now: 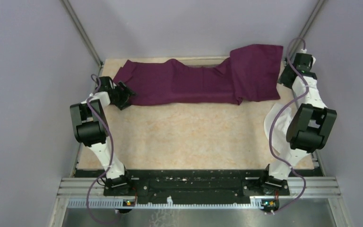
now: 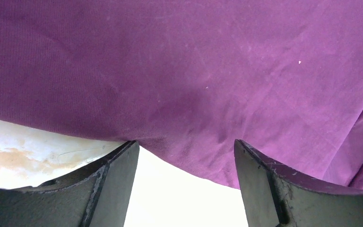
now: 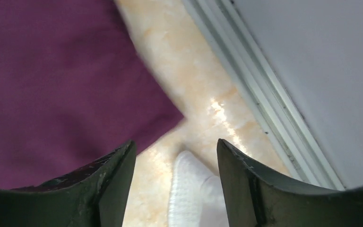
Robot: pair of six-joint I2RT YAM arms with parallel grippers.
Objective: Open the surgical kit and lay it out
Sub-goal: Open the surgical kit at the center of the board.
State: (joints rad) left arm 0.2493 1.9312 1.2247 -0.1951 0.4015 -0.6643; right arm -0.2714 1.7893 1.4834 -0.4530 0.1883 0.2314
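Surgical kit (image 1: 189,87): only its purple wrap (image 1: 255,71) showed, lying as a long folded strip along the far edge of the table (image 1: 194,137). The tray and instruments were not in view.
Left gripper (image 2: 186,144): jaws apart, low at the wrap's left end, with the cloth's near edge just beyond the fingertips and nothing held.
Right gripper (image 3: 176,142): jaws apart above the wrap's right corner, beside the right-hand rail, holding nothing.
White cloth (image 3: 191,189): lay under the right gripper, just beside the purple corner.
Risk, right side: closing there could have pinched the white cloth along with the wrap, or instead of it.
Risk, left side: a shallow bite on the folded edge might have caught only one layer, or slipped.
Risk, both: uneven pulling could have bunched the wrap rather than spread it.
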